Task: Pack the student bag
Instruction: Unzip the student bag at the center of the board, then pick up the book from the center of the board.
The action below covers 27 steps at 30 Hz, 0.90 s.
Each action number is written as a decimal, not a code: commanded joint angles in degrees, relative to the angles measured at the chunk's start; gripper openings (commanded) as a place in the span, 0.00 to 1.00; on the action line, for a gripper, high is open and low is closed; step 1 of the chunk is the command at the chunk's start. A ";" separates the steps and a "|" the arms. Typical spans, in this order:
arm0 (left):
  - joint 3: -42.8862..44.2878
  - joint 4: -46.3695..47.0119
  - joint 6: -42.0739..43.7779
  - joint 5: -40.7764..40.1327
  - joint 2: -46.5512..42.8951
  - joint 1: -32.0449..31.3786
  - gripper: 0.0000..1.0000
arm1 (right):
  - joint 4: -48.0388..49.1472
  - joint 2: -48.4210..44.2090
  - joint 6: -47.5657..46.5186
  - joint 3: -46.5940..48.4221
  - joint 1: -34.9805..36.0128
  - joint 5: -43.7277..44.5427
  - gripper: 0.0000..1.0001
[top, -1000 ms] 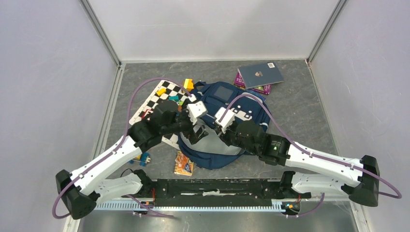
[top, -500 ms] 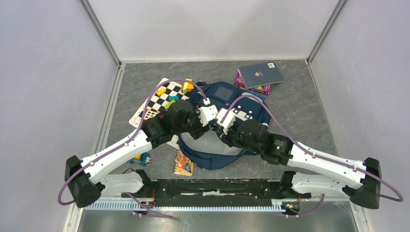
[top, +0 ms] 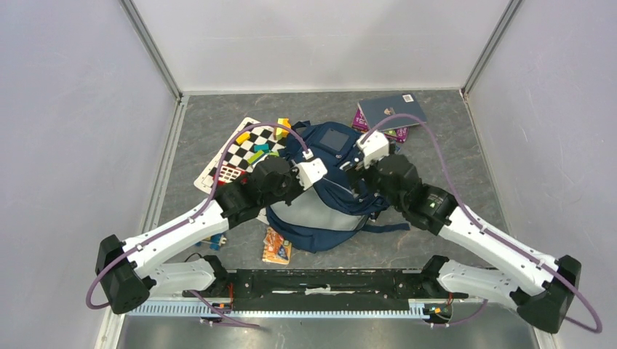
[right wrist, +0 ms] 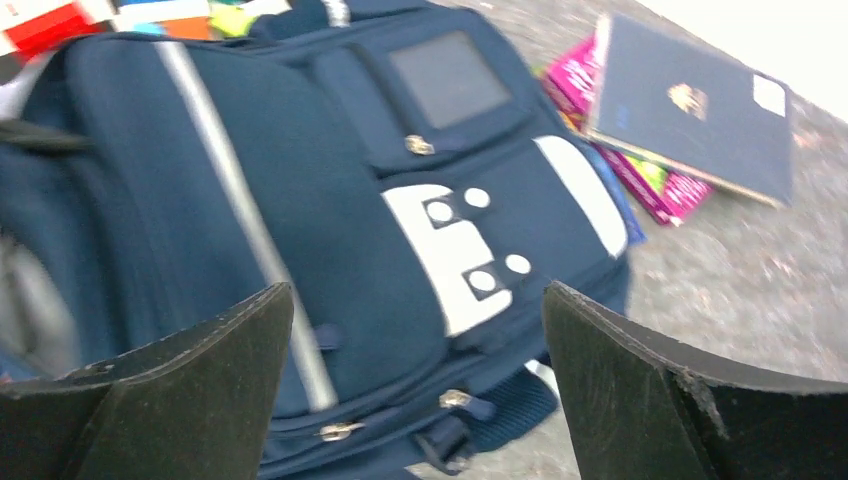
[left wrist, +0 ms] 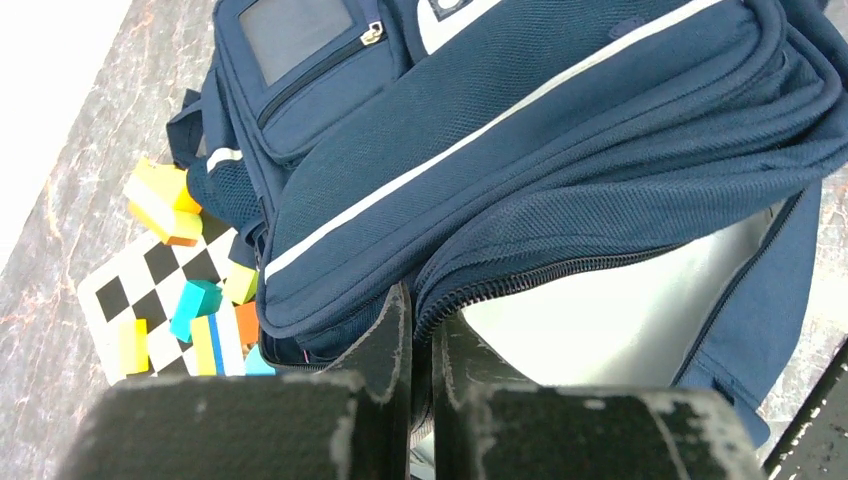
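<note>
The student bag (top: 320,236), a navy backpack with grey stripes, lies in the middle of the table with its main compartment unzipped and the pale grey lining (left wrist: 620,310) showing. My left gripper (left wrist: 420,318) is shut on the zippered rim of that opening, with fabric pinched between the jaws. In the top view the left gripper (top: 322,183) sits at the bag's left side. My right gripper (right wrist: 417,292) stands wide open above the bag's front pocket (right wrist: 300,200), holding nothing; from above the right gripper (top: 358,169) hovers over the bag's right half.
A checkered board (top: 231,156) with several coloured blocks (top: 258,149) lies left of the bag. A navy notebook (top: 393,110) rests on a pink book (top: 398,134) at the back right. An orange packet (top: 277,246) lies near the front; enclosure walls stand around.
My left gripper moved right and closed on the bag's opening rim. My right gripper let go, opened wide and swung back and right over the bag's front.
</note>
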 commanded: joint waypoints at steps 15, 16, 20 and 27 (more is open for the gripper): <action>8.46 -1.50 -9.11 -7.66 2.43 0.76 0.02 | 25.61 9.65 26.71 -9.53 -53.90 -25.64 0.98; 7.98 -1.69 -9.30 -7.71 2.11 0.67 0.02 | 27.97 10.99 28.35 -10.06 -55.26 -25.66 0.98; 8.27 -1.78 -9.94 -9.33 1.41 0.67 0.02 | 45.13 17.04 37.25 -15.14 -59.24 -31.65 0.98; 9.92 -3.49 -13.15 -9.35 1.15 0.67 0.02 | 58.99 30.87 47.02 -13.41 -59.94 -31.58 0.94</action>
